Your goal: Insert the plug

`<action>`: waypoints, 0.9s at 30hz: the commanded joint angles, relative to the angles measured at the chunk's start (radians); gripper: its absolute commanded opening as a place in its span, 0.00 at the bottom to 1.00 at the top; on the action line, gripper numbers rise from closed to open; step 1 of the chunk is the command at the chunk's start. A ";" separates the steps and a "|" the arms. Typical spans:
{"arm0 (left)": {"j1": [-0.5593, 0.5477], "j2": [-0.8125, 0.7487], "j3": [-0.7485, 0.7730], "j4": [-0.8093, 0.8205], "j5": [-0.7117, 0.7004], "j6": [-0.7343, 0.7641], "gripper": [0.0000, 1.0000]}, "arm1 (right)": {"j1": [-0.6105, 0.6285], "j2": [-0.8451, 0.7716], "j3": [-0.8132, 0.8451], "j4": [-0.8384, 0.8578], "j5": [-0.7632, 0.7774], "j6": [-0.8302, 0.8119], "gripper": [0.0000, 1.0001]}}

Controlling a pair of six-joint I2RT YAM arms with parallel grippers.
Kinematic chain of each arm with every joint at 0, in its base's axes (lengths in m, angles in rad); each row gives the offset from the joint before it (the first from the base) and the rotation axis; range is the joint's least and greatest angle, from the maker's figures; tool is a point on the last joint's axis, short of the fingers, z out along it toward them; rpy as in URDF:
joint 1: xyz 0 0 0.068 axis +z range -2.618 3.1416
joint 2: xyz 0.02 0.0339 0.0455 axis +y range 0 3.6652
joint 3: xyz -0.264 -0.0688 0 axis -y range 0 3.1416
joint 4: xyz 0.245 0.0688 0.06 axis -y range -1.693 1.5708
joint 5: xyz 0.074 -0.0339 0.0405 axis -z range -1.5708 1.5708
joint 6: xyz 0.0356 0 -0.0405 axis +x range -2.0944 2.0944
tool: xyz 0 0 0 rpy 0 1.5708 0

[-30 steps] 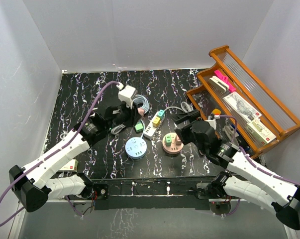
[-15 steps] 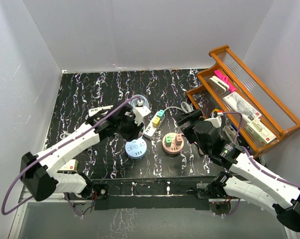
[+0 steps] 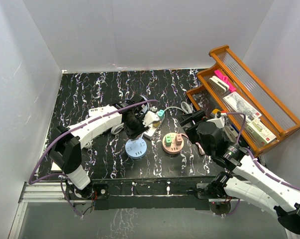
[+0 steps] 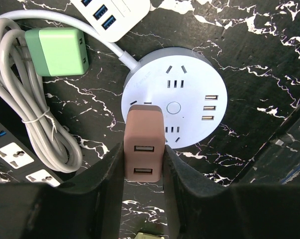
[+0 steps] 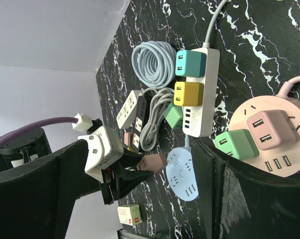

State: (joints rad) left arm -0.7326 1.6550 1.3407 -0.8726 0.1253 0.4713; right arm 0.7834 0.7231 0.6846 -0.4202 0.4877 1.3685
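My left gripper [image 4: 144, 160] is shut on a brownish-pink plug [image 4: 144, 142], a small block whose two USB ports face the camera. It hangs over the far edge of a round pale-blue power strip [image 4: 175, 103]; whether its pins touch the sockets is hidden. From above, the left gripper [image 3: 135, 130] sits just behind that round strip [image 3: 136, 148]. In the right wrist view the plug [image 5: 158, 162] shows beside the round strip [image 5: 183, 175]. My right gripper [image 3: 188, 125] stands open and holds nothing, to the right of a pink round strip [image 3: 172, 144].
The pink round strip [image 5: 276, 137] carries a pink and a green charger. A white bar strip [image 5: 205, 102] holds teal and yellow chargers, a loose green charger [image 4: 60, 51] lies by bundled grey cable [image 4: 38, 124], and a wooden rack [image 3: 249, 102] stands at the right.
My left arm has moved down and nearer with the plug, from the back cable area to over the pale-blue round strip. The right gripper has drawn back slightly, its jaws a little narrower.
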 commanded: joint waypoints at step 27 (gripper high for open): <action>0.032 -0.026 -0.119 0.107 0.039 0.033 0.00 | -0.002 0.023 0.013 0.029 -0.014 0.032 0.82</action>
State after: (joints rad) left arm -0.7063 1.6577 1.2388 -0.7773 0.1631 0.4976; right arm 0.7834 0.7551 0.6842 -0.4191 0.4644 1.3933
